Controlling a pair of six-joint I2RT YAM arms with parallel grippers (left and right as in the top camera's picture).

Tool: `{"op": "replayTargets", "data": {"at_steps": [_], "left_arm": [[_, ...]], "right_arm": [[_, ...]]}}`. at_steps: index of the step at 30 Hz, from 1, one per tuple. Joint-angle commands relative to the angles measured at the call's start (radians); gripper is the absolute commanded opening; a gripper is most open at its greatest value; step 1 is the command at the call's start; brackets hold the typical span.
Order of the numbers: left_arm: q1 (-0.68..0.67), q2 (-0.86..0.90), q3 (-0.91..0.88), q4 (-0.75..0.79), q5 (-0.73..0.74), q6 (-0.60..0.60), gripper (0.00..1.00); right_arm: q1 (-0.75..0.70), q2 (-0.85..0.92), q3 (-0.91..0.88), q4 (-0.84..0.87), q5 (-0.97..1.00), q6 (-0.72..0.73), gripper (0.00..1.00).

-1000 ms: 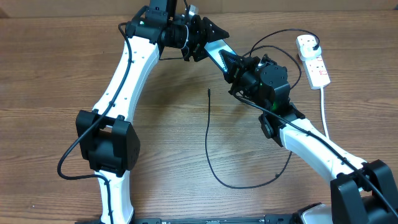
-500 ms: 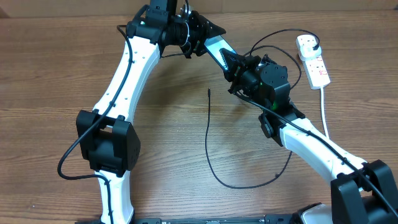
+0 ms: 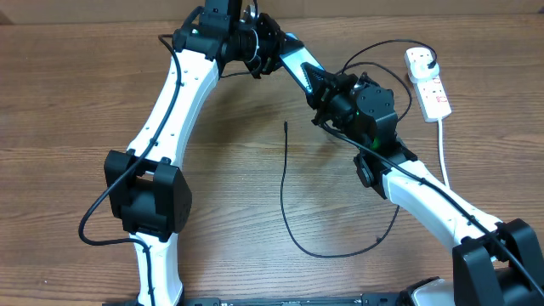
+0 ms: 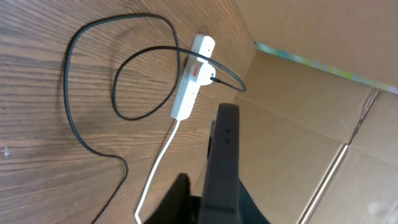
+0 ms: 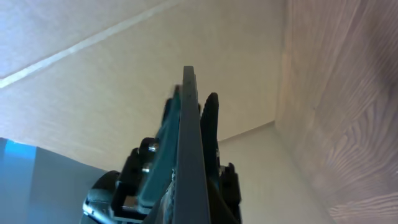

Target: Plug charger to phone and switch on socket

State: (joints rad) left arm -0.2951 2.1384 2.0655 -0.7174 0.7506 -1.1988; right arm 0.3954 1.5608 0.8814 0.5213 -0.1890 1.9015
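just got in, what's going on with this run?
The right arm's fingers grip the phone on edge above the table. The left arm's fingers are at its other end; grip unclear. The charger lies loose on the table, tip not in the phone. The socket sits untouched at far right.

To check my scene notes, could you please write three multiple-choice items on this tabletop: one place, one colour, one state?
1. Where on the wooden table is the white elongated power strip? A) near left B) far right C) centre
2. What colour is the long thin cable? A) black B) red C) white
3. The cable's small connector tip is: A) plugged in B) lying free on the wood C) gripped
Answers: B, outside the right arm, far side; A, dark against the wood; B, nothing touches it.
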Motion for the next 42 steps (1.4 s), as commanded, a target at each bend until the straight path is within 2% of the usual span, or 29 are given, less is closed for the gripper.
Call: {"op": "replayTargets", "data": {"at_steps": [1, 14, 20, 23, 27, 30, 35, 42], "left_arm": [[-0.013, 0.001, 0.018, 0.016, -0.019, -0.013, 0.04], [-0.013, 0.001, 0.018, 0.017, -0.045, -0.013, 0.04], [-0.013, 0.001, 0.018, 0.019, -0.053, -0.012, 0.04], [-0.013, 0.001, 0.018, 0.019, -0.056, -0.012, 0.04], [-0.012, 0.001, 0.018, 0.018, -0.068, -0.009, 0.04], [-0.005, 0.001, 0.018, 0.017, -0.075, -0.005, 0.04], [0.029, 0.001, 0.018, -0.004, -0.074, 0.042, 0.05], [0.122, 0.001, 0.018, -0.069, -0.005, 0.152, 0.04]], "right_arm": [[0.024, -0.008, 0.024, 0.004, -0.076, -0.016, 0.04], [0.024, -0.008, 0.024, 0.003, -0.093, -0.018, 0.04], [0.024, -0.008, 0.024, 0.003, -0.092, -0.024, 0.24], [0.024, -0.008, 0.024, 0.004, -0.092, -0.024, 0.24], [0.023, -0.008, 0.024, 0.004, -0.083, -0.024, 0.37], [0.018, -0.008, 0.024, 0.003, -0.077, -0.024, 0.44], [-0.027, -0.008, 0.024, 0.008, -0.081, -0.125, 0.54], [-0.151, -0.008, 0.024, 0.008, -0.236, -0.397, 0.55]]}}
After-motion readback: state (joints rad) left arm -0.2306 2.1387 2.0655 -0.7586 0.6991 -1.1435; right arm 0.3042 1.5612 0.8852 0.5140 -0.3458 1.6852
